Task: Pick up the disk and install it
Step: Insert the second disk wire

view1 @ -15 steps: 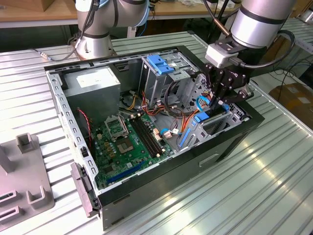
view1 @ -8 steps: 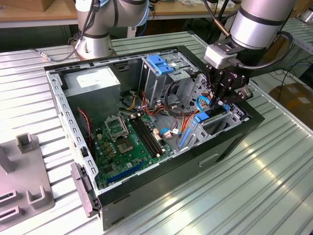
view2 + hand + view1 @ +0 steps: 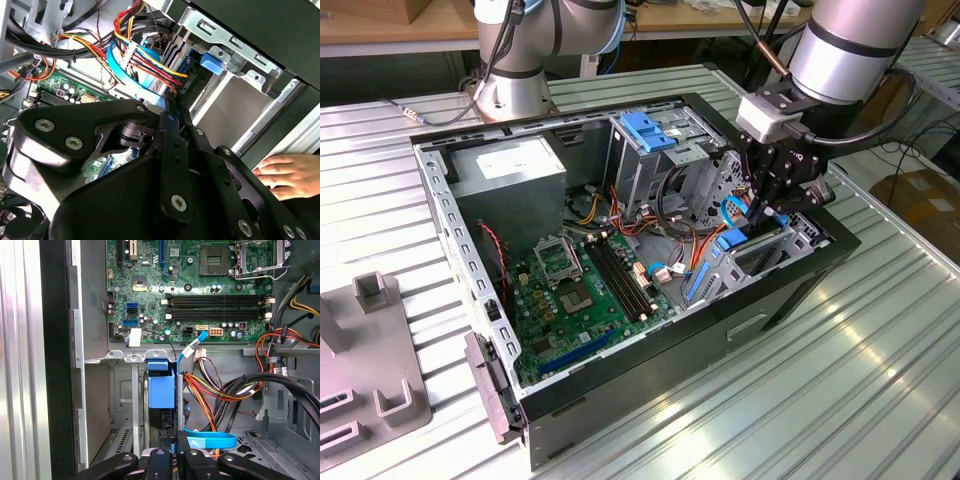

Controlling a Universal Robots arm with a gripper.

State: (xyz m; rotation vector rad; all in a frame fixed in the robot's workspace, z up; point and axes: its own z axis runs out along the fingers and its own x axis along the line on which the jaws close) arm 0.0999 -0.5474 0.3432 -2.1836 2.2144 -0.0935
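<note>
**The gripper holds the disk on its edge over the computer**

The black gripper (image 3: 763, 205) sits right of the middle in the exterior view, over the open computer case (image 3: 650, 390). Its fingers (image 3: 170, 460) are almost closed, with only a thin gap, and they pinch the disk (image 3: 161, 390) between them. The disk stands on its thin edge. It is dark with a bright blue frame around it, and one blue end tab (image 3: 732, 239) pokes out below the gripper in the exterior view. The disk hangs inside the metal bay (image 3: 760, 262) at the case's right end. The green board (image 3: 582, 300) lies left of it. A person's hand (image 3: 290, 175) rests at the right edge of the second wrist view.
</note>
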